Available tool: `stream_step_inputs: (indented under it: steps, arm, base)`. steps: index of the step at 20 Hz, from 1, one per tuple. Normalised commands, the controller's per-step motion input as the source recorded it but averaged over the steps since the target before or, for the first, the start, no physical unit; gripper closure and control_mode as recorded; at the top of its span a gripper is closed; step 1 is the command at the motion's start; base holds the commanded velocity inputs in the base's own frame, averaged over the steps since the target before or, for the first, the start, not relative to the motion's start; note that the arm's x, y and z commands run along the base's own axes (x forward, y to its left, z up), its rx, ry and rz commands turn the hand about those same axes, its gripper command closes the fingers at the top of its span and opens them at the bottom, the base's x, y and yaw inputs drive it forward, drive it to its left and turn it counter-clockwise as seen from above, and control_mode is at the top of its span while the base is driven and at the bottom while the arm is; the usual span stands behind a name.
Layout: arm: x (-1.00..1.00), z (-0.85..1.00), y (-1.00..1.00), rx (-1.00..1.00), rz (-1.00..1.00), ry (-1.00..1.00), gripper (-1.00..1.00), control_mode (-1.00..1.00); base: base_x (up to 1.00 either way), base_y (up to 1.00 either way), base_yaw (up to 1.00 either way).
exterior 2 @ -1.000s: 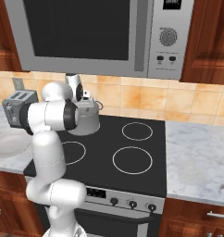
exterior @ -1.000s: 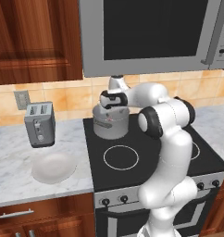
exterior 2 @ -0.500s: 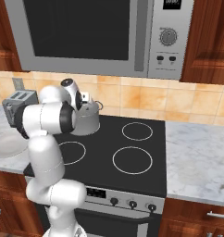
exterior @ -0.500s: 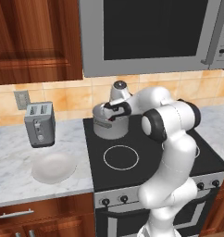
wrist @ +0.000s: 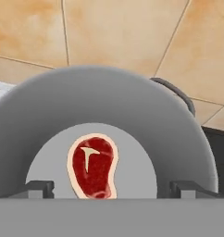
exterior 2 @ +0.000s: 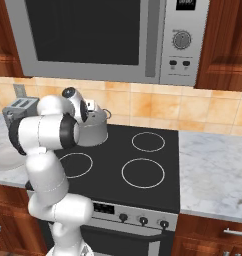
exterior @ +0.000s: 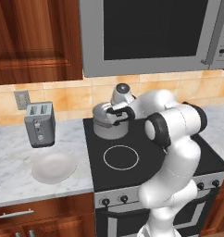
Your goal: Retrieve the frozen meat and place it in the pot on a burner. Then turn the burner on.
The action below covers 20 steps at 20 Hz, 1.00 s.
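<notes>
Looking down through my hand camera, I see the frozen meat [wrist: 93, 166] lying flat on the bottom of the pot [wrist: 132, 115]. It is a small rounded raw steak, deep red in the middle, with a thin pale tan rim of fat and a pale T-shaped bone mark near its top. It covers only a small part of the pot's grey floor. The pot is a plain grey metal cylinder with a dark handle on its far side, standing on the rear left burner of the black stove [exterior: 178, 143], against the tan tiled wall. My gripper [wrist: 112, 189] hangs just above the pot's opening, its 2 fingers spread wide apart and holding nothing.
</notes>
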Motion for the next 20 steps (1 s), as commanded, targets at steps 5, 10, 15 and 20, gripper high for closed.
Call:
stream_step_inputs:
  steps: [5, 10, 15, 20]
  arm:
    - [-0.32, 0.28, 0.0, 0.0, 0.0, -0.25, -1.0, -1.0]
    - [-0.64, 0.38, -0.02, 0.0, 0.0, -0.32, -1.0, -1.0]
    - [-0.89, 0.44, 0.0, 0.0, 0.0, -0.23, -1.0, -1.0]
    - [-0.96, 0.62, 0.0, 0.0, 0.0, -0.12, -1.0, -1.0]
  base:
    - [0.0, 0.0, 0.0]
    - [0.0, 0.0, 0.0]
    - [0.0, 0.0, 0.0]
    - [0.0, 0.0, 0.0]
